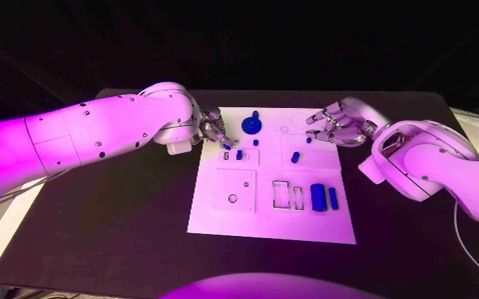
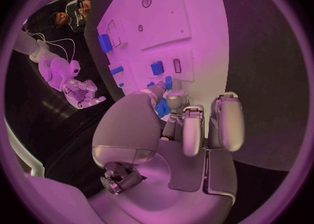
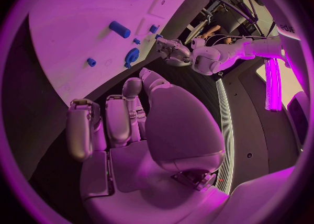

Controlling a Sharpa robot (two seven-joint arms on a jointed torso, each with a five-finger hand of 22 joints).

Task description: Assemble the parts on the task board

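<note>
Small, rigid, light and probably slippery, the blue part (image 2: 161, 108) pinched in the left hand (image 1: 212, 129) at the upper left corner of the task board (image 1: 239, 219); best gripped across its flat sides. Right hand (image 1: 334, 127), fingers spread and holding nothing, at the board's upper right edge. Clear in the left wrist view, the pinched part hard to make out in the head view.
</note>
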